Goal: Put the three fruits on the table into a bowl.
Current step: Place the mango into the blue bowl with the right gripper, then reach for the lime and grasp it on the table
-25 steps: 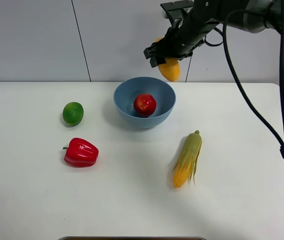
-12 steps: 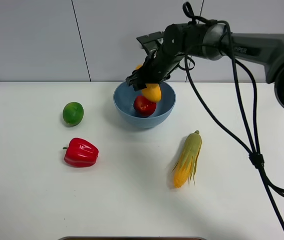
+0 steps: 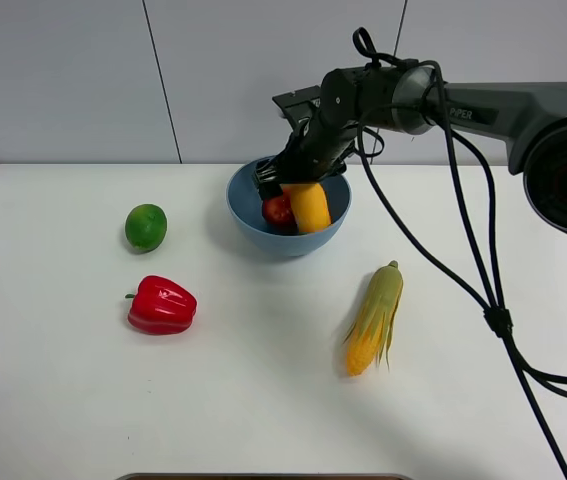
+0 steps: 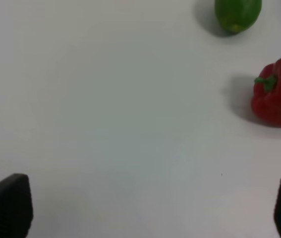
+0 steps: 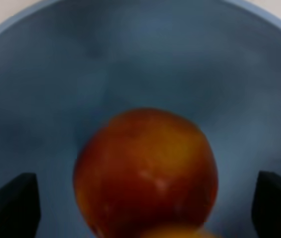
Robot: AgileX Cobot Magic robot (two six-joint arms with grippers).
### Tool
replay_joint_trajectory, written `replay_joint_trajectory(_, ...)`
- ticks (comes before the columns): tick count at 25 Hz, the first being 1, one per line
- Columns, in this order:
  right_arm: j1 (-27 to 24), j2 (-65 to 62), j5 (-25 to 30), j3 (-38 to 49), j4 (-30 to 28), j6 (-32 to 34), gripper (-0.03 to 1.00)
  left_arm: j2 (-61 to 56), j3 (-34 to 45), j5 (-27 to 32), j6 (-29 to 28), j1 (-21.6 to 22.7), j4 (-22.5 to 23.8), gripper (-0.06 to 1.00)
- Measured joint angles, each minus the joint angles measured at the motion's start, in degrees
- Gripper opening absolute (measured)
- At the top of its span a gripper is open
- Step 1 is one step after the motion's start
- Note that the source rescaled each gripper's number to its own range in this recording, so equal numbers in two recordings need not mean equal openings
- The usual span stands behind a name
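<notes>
Currently we log: mango [image 3: 308, 207] and apple [image 3: 277, 209] inside bowl [image 3: 248, 225], second placing step; right end effector [image 3: 287, 186] above them, jaws spread, holding nothing. Lime [image 3: 146, 227] on surface [image 3: 263, 400]; left end effector [image 4: 140, 203] likewise wide, empty. Next, we judge: grasp lime.

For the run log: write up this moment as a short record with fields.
bowl: light blue, holds apple and mango
mango: tilted, beside the apple
lime: on the table, left of the bowl
other items: red pepper, corn cob, both on the table
right gripper: open, over the bowl
left gripper: open, empty
fruit left to move: the lime
</notes>
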Motion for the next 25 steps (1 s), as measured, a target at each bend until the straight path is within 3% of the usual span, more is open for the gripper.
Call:
replay_joint_trajectory(8, 0.00, -5.71, 5.63, 0.00, -0.89, 0.16, 0.80, 0.00, 0.00, 0.00, 0.00, 0.00, 0.00, 1.00)
replay_joint_trajectory(20, 0.00, -27.39, 27.66, 0.00, -10.44, 4.50, 0.80, 0.00, 0.00, 0.00, 0.00, 0.00, 0.00, 1.00)
replay_joint_trajectory(25, 0.00, -35.51, 31.56, 0.00, -13.21, 5.39, 0.80, 0.00, 0.00, 0.00, 0.00, 0.00, 0.00, 1.00)
